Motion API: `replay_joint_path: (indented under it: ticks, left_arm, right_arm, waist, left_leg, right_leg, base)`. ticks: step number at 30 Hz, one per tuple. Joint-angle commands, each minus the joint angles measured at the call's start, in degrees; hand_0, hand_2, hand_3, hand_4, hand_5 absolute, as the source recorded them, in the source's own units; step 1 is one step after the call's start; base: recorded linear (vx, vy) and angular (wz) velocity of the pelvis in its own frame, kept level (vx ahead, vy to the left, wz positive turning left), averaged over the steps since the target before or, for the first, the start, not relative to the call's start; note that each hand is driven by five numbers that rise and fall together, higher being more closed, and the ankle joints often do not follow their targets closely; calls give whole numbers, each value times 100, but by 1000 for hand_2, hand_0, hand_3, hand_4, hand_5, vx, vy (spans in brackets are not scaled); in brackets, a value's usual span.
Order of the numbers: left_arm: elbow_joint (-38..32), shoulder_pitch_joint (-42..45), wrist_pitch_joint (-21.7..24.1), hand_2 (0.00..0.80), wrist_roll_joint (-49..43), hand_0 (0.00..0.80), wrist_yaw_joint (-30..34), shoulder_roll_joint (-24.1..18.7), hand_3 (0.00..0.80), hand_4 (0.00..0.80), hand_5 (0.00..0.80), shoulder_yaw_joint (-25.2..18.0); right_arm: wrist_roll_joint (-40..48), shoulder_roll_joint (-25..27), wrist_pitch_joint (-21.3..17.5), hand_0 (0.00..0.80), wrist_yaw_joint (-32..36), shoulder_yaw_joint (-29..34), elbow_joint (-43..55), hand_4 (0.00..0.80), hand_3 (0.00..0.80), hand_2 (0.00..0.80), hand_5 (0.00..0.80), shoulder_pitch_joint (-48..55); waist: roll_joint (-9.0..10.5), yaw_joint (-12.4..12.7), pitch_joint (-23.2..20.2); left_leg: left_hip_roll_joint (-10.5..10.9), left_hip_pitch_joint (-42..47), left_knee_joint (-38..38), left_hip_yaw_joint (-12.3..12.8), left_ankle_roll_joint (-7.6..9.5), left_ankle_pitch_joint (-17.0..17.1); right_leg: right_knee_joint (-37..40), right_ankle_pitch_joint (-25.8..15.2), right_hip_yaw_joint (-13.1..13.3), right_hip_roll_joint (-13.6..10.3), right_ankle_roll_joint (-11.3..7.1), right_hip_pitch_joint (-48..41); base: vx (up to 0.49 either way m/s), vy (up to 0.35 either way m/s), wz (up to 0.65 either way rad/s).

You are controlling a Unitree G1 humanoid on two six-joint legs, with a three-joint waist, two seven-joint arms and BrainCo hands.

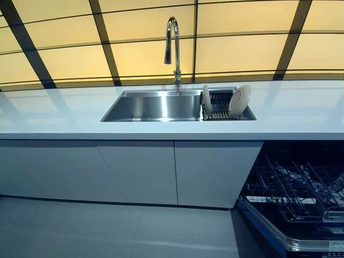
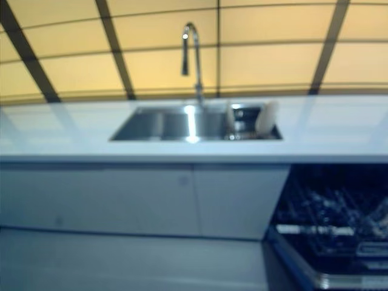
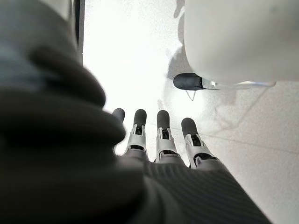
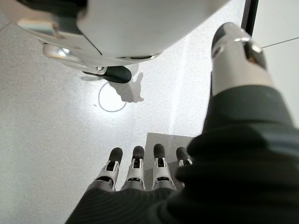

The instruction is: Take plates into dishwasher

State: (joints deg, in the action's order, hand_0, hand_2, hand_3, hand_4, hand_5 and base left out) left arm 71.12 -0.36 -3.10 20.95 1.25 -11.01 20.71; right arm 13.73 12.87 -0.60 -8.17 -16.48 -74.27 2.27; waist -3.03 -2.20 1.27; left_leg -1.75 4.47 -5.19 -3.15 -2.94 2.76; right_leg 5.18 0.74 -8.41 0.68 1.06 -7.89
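A pale plate (image 2: 265, 118) is seen leaning in the rack at the sink's right end; the dishwasher (image 2: 330, 227) is opened at lower right.

Sink (image 1: 156, 106) set into a countertop (image 1: 64, 115), tap (image 1: 173, 48) behind it. In the sink's right end, a rack (image 1: 217, 107) with two plates (image 1: 239, 100) standing on edge. Below right, under the countertop, an open dishwasher (image 1: 293, 196); cabinets (image 1: 134, 172) left of it.
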Motion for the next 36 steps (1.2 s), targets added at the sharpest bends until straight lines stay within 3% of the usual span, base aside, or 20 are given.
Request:
replay_joint_path:
  ticks: [1,7,31,36]
  left_arm:
    - [314,-272,-9,0,-102,0,122,278,0,0,0,-6]
    - [292,-297,-59,0,89,0,439,257,0,0,0,-3]
    - [385,-362,25,0,-94,0,227,270,0,0,0,-31]
    - [401,-362,-22,0,-311,0,134,233,0,0,0,-83]
  right_arm:
    - [-157,-342,145,0,-98,-98,-187,0,0,0,0,-528]
    - [-194,-293,179,0,-22,-104,-173,0,0,0,0,-538]
    - [-397,-322,104,0,-86,-204,-149,0,0,0,0,-706]
    - [-469,-348,155,0,31,-302,-92,0,0,0,0,-750]
  waist:
    - [225,108,200]
    - [254,106,179]
    - [263,148,301]
    - [264,158,287]
  left_leg:
    - [816,291,19,153,773,-616]
    - [804,286,19,206,773,-615]
    - [800,316,19,207,838,-602]
    - [829,402,19,94,830,-618]
  right_leg:
    - [-18,51,327,214,-99,22]
    - [-18,34,343,222,-111,34]
    - [-69,18,360,206,-80,38]
    - [-18,32,368,215,-75,-74]
  base:
    - [0,0,0]
    - [0,0,0]
    - [0,0,0]
    - [19,-22,0]
